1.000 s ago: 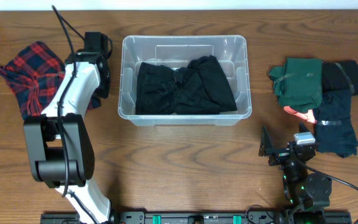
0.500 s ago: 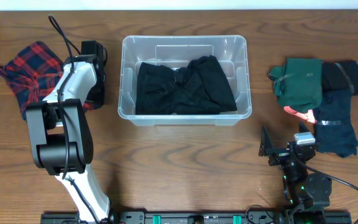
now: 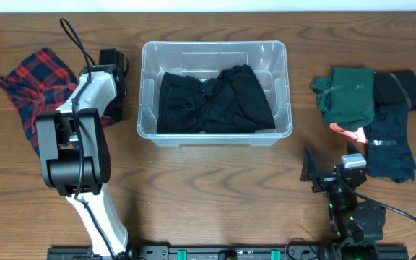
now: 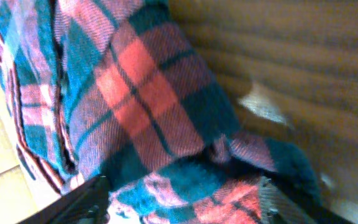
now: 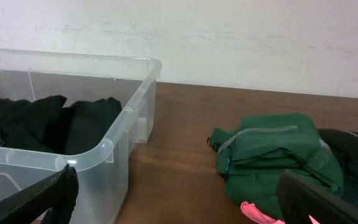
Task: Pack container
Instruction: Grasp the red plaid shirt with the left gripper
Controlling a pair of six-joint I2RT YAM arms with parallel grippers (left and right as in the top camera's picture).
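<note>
The clear plastic container [image 3: 147, 87] stands at the middle back of the table with a black garment [image 3: 215, 101] lying in it. It also shows in the right wrist view [image 5: 114, 149]. My left gripper [image 3: 114, 105] is left of the container, at the right edge of a red plaid garment [image 3: 35, 87]. In the left wrist view its jaws [image 4: 182, 199] are spread open with the plaid cloth [image 4: 142, 118] close under and between them. My right gripper [image 3: 323, 177] is open and empty near the front right; its jaws [image 5: 179, 205] face the back of the table.
At the right lie a folded green garment [image 3: 349, 94], dark garments [image 3: 396, 137] and a small pink item [image 3: 349, 132]. The green garment [image 5: 272, 155] lies ahead of my right gripper. A pale wall runs behind the table.
The left arm has swung: its elbow moved right and its wrist shifted slightly left, over the plaid garment's edge. The right arm and the container have not moved.
</note>
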